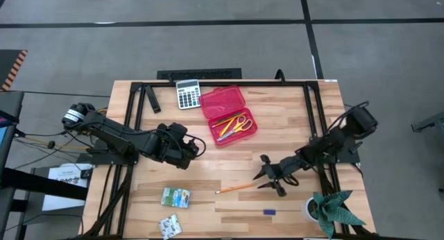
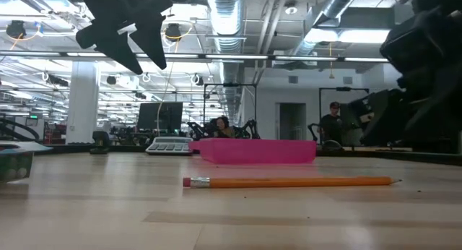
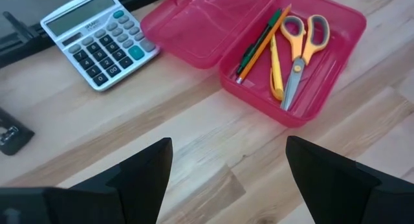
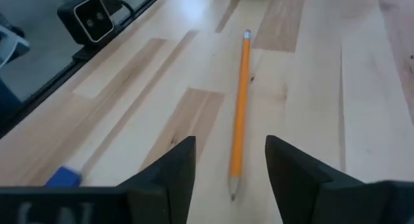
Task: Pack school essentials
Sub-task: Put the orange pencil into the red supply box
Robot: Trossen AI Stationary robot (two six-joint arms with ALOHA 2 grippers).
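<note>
Table [image 1: 291,115]: red case [image 1: 229,115] open, scissors [image 1: 241,124] and pens inside. Left gripper [image 1: 189,148] fingers wide, holding nothing, near case. Right gripper [image 1: 269,177] fingers apart, over tip of orange pencil [image 1: 236,189] lying flat on wood, not gripped. Two packets [image 1: 175,196] near front-left edge. Blue piece [image 1: 269,212] nearer front edge than pencil

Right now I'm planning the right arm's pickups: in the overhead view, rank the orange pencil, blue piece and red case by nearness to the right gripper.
From the right gripper:
1. orange pencil, just left of it
2. blue piece, toward the table's front edge
3. red case, toward the back
</note>
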